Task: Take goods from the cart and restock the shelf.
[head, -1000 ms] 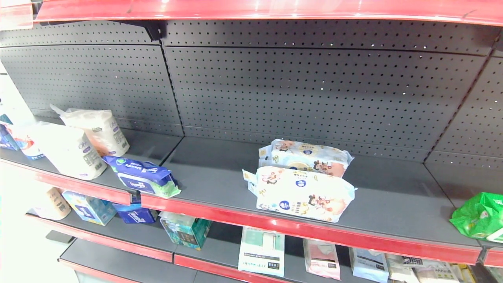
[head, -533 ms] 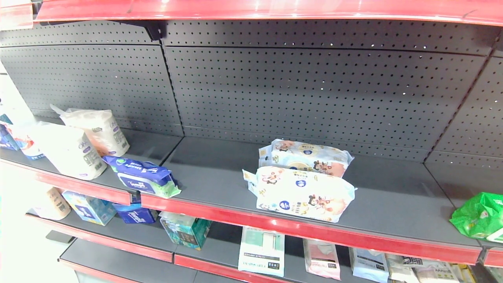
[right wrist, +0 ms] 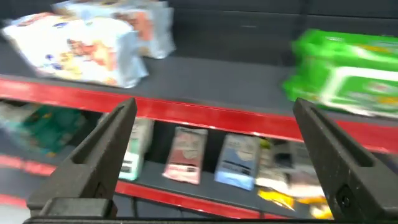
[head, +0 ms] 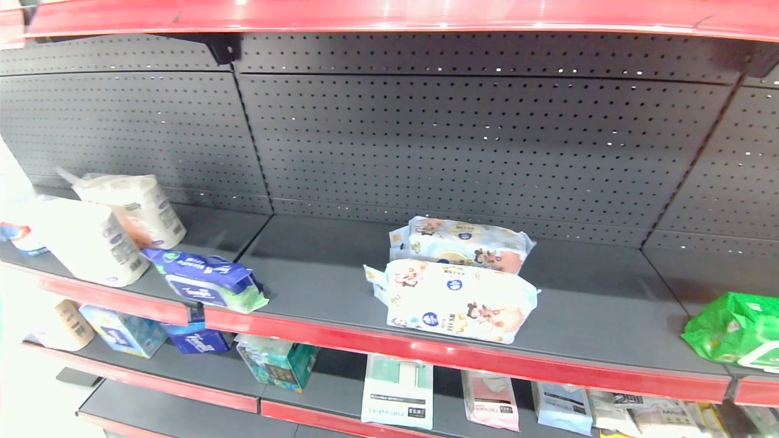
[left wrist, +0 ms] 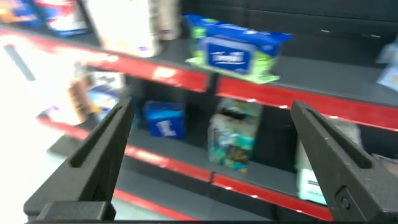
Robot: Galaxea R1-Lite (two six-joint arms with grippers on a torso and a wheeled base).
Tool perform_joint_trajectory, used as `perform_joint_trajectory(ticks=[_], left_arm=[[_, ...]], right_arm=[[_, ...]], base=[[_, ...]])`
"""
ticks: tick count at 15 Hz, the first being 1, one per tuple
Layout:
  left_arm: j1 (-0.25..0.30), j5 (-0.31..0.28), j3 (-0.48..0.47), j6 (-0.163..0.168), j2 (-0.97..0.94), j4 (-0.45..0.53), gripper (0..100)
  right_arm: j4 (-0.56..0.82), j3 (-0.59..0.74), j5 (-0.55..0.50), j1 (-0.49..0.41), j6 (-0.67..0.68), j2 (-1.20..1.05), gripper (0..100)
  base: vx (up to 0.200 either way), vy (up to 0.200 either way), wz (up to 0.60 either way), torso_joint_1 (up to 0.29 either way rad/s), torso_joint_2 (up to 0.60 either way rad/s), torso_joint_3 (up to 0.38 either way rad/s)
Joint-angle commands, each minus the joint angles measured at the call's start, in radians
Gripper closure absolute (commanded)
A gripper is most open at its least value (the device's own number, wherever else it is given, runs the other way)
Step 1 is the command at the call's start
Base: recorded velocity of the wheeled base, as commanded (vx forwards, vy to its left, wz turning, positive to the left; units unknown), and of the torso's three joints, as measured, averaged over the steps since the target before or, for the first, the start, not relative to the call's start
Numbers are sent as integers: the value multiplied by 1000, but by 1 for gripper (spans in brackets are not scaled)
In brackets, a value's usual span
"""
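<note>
Head view, facing the shelf (head: 341, 274): two cartoon-printed packs lie near the middle of the dark board, the front pack (head: 453, 301) close to the red edge strip and the rear pack (head: 462, 243) touching it from behind. Off to the left a blue pack (head: 204, 280) slants over the edge, just beside two white rolls (head: 91, 243). A green pack (head: 733, 328) sits far right, well apart from the others.

The left gripper (left wrist: 212, 106) is spread wide and grasps nothing, with the blue pack on the shelving beyond it. The right gripper (right wrist: 216, 102) is likewise released and empty, facing the front pack and the green pack.

On the tier below stand a teal box (head: 277, 362) and a white-and-green pouch (head: 398, 389). A perforated back panel (head: 475, 146) rises behind.
</note>
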Motion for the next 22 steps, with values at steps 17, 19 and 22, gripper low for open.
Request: perform_joint_trajectory(ticks=[17,19,22], left_arm=[[-9,-7,-258,-87,237,-3,0],[1,68,-555,-302,603,-23,0],[11,118,-500,-202,899,-28,0]], right_arm=[[0,0,0,0,0,1,0],[0,0,0,0,0,1,0],[0,0,0,0,0,1,0]], base=[[0,0,-247,2,1,1],[0,0,0,0,0,0],[0,0,0,0,0,0]])
